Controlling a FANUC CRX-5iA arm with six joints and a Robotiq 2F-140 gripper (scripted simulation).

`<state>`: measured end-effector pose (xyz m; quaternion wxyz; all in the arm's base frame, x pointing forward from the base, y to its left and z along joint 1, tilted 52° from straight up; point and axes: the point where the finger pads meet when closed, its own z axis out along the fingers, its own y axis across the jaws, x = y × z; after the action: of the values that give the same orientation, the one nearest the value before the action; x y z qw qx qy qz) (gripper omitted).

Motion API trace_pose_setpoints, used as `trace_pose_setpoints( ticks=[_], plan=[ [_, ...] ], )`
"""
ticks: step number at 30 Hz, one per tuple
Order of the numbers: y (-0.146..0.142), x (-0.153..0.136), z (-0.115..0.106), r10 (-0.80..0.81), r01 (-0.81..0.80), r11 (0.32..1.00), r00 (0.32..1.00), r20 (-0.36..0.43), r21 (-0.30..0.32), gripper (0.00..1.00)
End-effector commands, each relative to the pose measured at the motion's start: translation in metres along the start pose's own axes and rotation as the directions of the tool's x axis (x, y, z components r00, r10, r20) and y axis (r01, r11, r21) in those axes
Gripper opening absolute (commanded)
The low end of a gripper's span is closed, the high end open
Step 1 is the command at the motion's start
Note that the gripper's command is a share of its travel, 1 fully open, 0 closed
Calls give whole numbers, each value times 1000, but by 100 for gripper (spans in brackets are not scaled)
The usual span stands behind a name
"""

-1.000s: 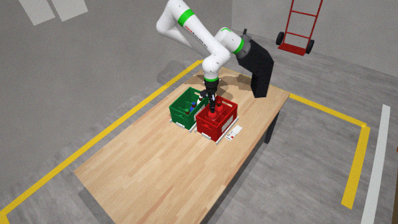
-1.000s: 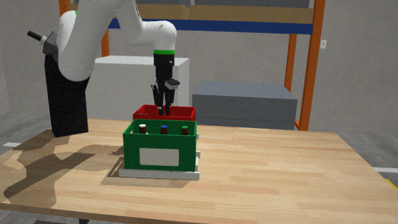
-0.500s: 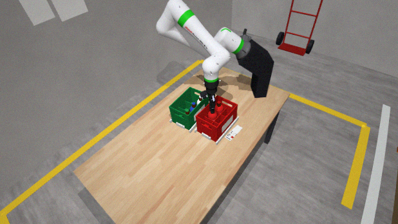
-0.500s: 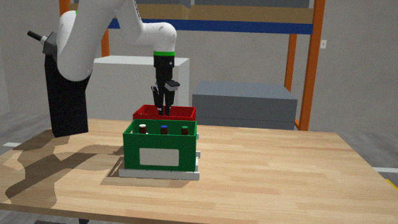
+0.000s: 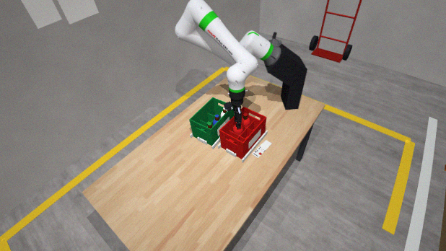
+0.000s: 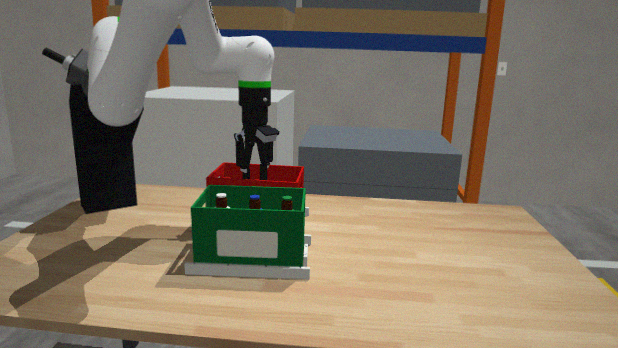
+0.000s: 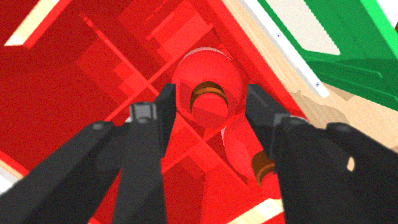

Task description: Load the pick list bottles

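Note:
The red crate (image 5: 234,144) (image 6: 285,175) (image 7: 55,100) stands beside the green crate (image 5: 200,127) (image 6: 247,220) on the table. My gripper (image 5: 238,122) (image 6: 253,174) (image 7: 211,99) reaches down into the red crate. It is open, its fingers standing either side of a red-labelled bottle (image 7: 200,70) without touching it; the bottle stands upright in a cell. A second red-labelled bottle (image 5: 245,117) (image 7: 242,145) stands in the neighbouring cell. The green crate holds bottles with a white cap (image 6: 221,199), a blue cap (image 6: 255,200) and a green cap (image 6: 286,201). The pick list (image 5: 262,148) lies right of the red crate.
The arm's black pedestal (image 5: 292,76) (image 6: 102,155) stands at the table's far edge. A red hand truck (image 5: 332,36) is on the floor behind. An orange shelf rack (image 6: 482,100) and grey boxes (image 6: 380,155) stand beyond the table.

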<state>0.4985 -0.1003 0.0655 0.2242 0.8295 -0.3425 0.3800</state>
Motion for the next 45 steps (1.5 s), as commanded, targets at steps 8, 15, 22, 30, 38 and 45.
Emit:
trace_pose_setpoints(
  ticks=[8,15,22,30,38,45],
  plan=[
    [0,0,0,0,0,1000,1000,0,1,44],
    [0,0,0,0,0,1000,1000,0,1,44],
    [0,0,0,0,0,1000,1000,0,1,44],
    [0,0,-16,0,0,1000,1000,0,1,44],
    [0,0,-38,0,0,1000,1000,0,1,44],
    [0,0,-51,0,0,1000,1000,0,1,44]
  ],
)
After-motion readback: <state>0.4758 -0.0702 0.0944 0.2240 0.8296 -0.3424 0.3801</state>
